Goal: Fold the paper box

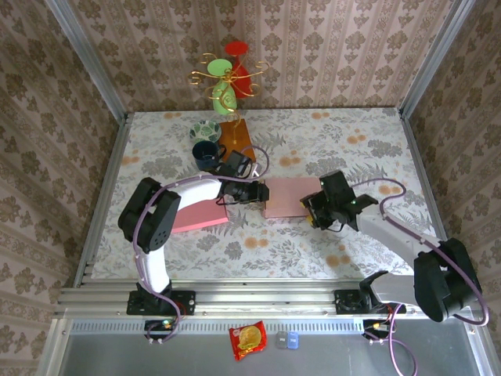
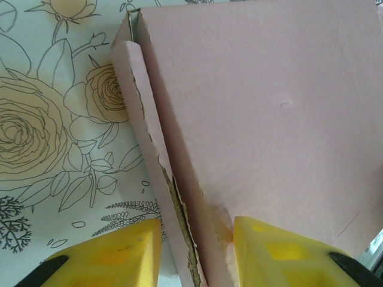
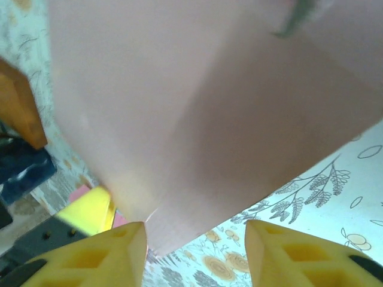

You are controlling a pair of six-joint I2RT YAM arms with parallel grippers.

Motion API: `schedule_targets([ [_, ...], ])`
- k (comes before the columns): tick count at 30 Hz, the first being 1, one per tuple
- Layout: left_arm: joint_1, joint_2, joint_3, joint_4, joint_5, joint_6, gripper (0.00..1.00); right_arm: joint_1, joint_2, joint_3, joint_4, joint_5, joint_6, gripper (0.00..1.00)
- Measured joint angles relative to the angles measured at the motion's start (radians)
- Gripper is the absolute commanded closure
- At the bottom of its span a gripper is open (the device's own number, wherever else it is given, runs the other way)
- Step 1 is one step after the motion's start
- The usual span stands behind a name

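Observation:
The pink paper box (image 1: 291, 197) lies flat in the middle of the table. My left gripper (image 1: 258, 192) is at its left edge. In the left wrist view the box's top (image 2: 269, 107) spreads to the right, and its torn-edged side wall (image 2: 179, 209) runs between my yellow fingers (image 2: 119, 254), which are still partly open. My right gripper (image 1: 315, 210) is at the box's right edge. In the right wrist view it (image 3: 194, 251) stands open, with a corner of the box (image 3: 197, 119) hanging over the gap, close to the left finger.
A second flat pink sheet (image 1: 200, 215) lies under my left arm. Behind the box stand an orange wooden base (image 1: 235, 135) with wire ornaments, a dark blue cup (image 1: 207, 154) and a green patterned bowl (image 1: 205, 129). A snack packet (image 1: 247, 340) lies below the table's front rail.

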Motion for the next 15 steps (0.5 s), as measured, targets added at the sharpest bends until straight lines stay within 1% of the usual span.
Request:
schedule_targets([
  [5, 0.000, 0.000, 0.000, 0.000, 0.000, 0.000, 0.64, -0.068, -0.096, 0.090, -0.168, -0.005, -0.227, 0.33],
  [8, 0.000, 0.000, 0.000, 0.000, 0.000, 0.001, 0.64, -0.146, -0.169, 0.114, -0.254, -0.010, -0.365, 0.30],
  [10, 0.000, 0.000, 0.000, 0.000, 0.000, 0.001, 0.64, -0.210, -0.191, 0.124, -0.282, -0.029, -0.456, 0.29],
  [13, 0.000, 0.000, 0.000, 0.000, 0.000, 0.001, 0.65, -0.303, -0.163, 0.130, -0.290, -0.084, -0.592, 0.30],
  [15, 0.000, 0.000, 0.000, 0.000, 0.000, 0.001, 0.65, -0.345, -0.090, 0.145, -0.288, -0.123, -0.681, 0.32],
])
